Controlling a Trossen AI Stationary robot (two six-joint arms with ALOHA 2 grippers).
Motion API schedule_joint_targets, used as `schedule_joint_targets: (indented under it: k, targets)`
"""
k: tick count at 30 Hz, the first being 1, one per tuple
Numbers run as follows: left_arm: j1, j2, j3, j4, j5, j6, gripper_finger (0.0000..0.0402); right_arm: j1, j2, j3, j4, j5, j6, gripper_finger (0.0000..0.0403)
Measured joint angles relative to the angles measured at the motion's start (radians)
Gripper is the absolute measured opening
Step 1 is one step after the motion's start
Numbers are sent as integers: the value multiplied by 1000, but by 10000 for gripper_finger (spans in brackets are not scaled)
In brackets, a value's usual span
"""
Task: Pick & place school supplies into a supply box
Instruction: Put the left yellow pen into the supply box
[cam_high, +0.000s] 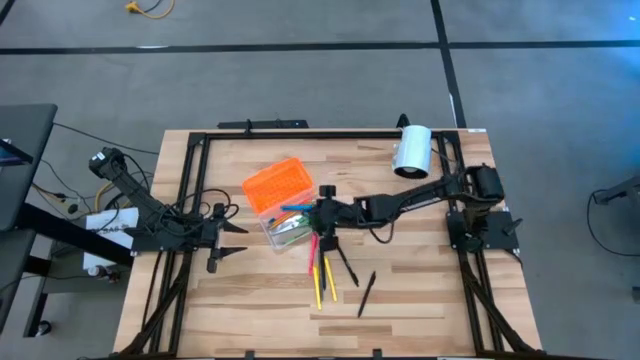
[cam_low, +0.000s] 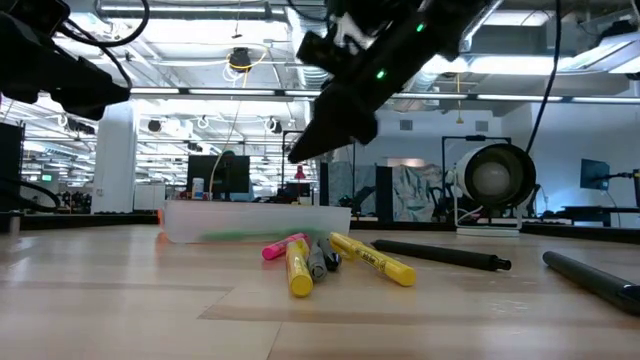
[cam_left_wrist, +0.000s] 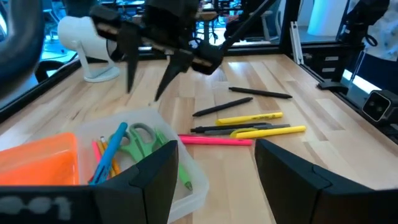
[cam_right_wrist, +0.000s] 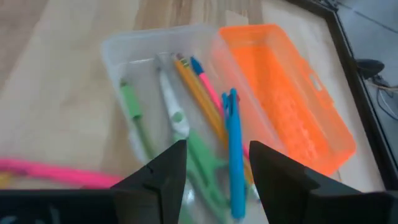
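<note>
The supply box's clear base (cam_high: 285, 226) lies open, its orange lid (cam_high: 272, 184) folded back on the far-left side. Inside lie green-handled scissors (cam_right_wrist: 200, 157), a blue pen (cam_right_wrist: 233, 149), a green pen (cam_right_wrist: 132, 102) and orange and pink pencils (cam_right_wrist: 200, 99). On the table to its right rest a pink pen (cam_left_wrist: 214, 140), yellow pens (cam_left_wrist: 250, 117) and black pens (cam_left_wrist: 260, 93). My right gripper (cam_high: 321, 206) hovers open over the base's right end, with nothing between its fingers. At the table's left my left gripper (cam_left_wrist: 214, 180) stands open, clear of everything.
A white cylinder (cam_high: 411, 150) stands at the far right of the table. A black frame (cam_high: 190, 150) runs round the table's edges. Bare wood lies near the front edge and left of the box.
</note>
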Motion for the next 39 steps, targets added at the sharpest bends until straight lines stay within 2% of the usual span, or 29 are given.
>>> schedule_joint_targets:
  k: [5, 10, 13, 17, 22, 25, 29, 34, 36, 39]
  targets:
    - [0, 27, 0, 66, 3, 58, 204, 99, -51, 0, -149, 106, 83, 155]
    - [0, 128, 0, 201, 11, 142, 204, 192, -72, 0, -303, 249, 214, 142]
    - [0, 212, 0, 304, 13, 184, 204, 234, -72, 0, -390, 313, 307, 135]
    - [0, 345, 0, 458, 48, 222, 204, 271, -72, -10, -469, 328, 446, 128]
    - [0, 531, 1, 664, 94, 268, 204, 321, -72, -56, -481, 364, 547, 123]
    - [0, 656, 31, 729, 97, 276, 204, 345, -72, -75, -498, 387, 609, 123]
    - [10, 832, 130, 732, 101, 286, 204, 375, -72, -102, -498, 440, 655, 122]
    - [35, 1062, 296, 702, 108, 381, 204, 402, -72, -125, -510, 473, 709, 123]
    - [55, 1139, 377, 640, 96, 393, 204, 408, -72, -132, -538, 476, 755, 122]
    - [110, 1226, 509, 472, 57, 310, 204, 425, -72, -133, -614, 488, 853, 121]
